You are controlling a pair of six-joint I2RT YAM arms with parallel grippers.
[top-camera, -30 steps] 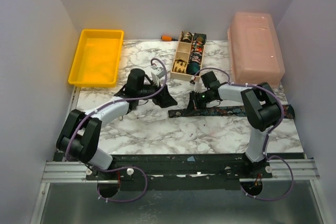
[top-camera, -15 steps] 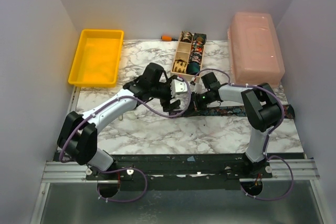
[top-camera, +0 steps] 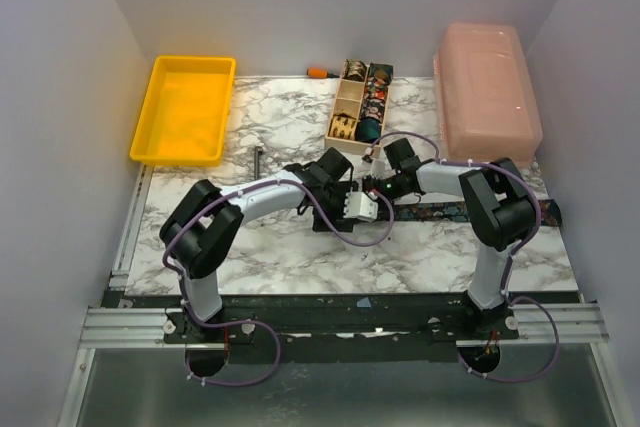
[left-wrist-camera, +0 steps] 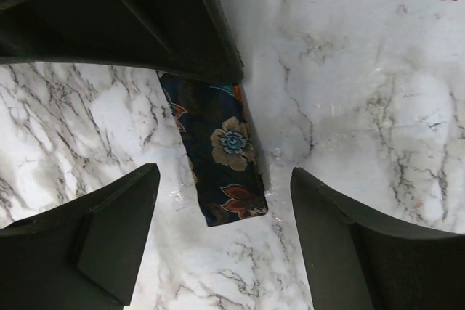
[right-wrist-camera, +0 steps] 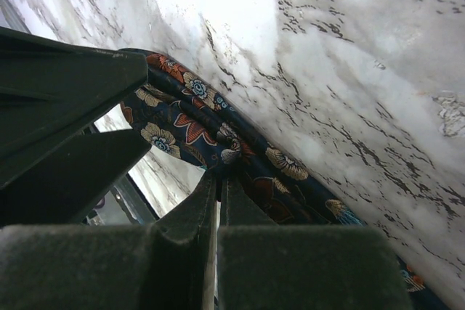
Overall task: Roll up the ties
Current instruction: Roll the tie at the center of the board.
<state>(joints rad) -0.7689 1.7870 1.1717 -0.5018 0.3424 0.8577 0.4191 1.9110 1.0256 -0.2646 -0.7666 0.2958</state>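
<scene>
Your left fingers stand wide, straddling the end of the floral tie; its length runs off toward your right fingers, closed tight against it.

I see the tie lying flat on the worktop, from the middle out to the right. My left hand hangs over its left end. My right hand is just beside it, closed on the tie. Behind both stands the box with rolled ties in it. The tray sits back left, and the tub sits back right.
</scene>
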